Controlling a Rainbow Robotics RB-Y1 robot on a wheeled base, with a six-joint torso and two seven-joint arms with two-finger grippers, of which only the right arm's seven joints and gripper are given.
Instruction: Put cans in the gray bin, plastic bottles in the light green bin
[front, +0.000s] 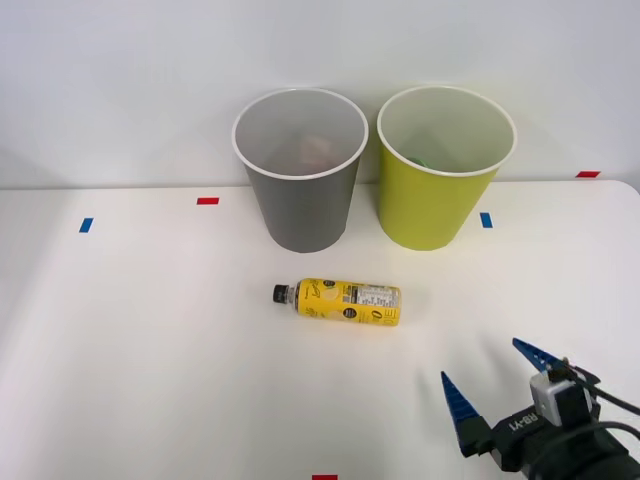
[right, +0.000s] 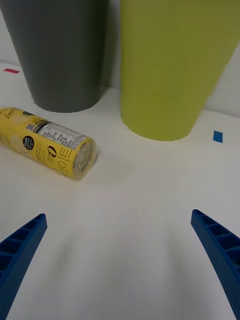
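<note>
A plastic bottle (front: 343, 302) with a yellow label and black cap lies on its side on the white table, cap pointing left. Its base end (right: 82, 158) faces my right wrist camera. Behind it stand the gray bin (front: 300, 185) and, to its right, the light green bin (front: 440, 180); both are upright (right: 62, 55) (right: 172, 70). My right gripper (front: 495, 382) hovers open near the table's front right, right of and nearer than the bottle, with nothing between its blue fingers (right: 20, 245).
Small tape marks dot the table: blue (front: 86, 225), red (front: 207, 201), blue (front: 486, 220), red (front: 588, 174), and red at the front edge (front: 324, 477). Something dim lies inside each bin.
</note>
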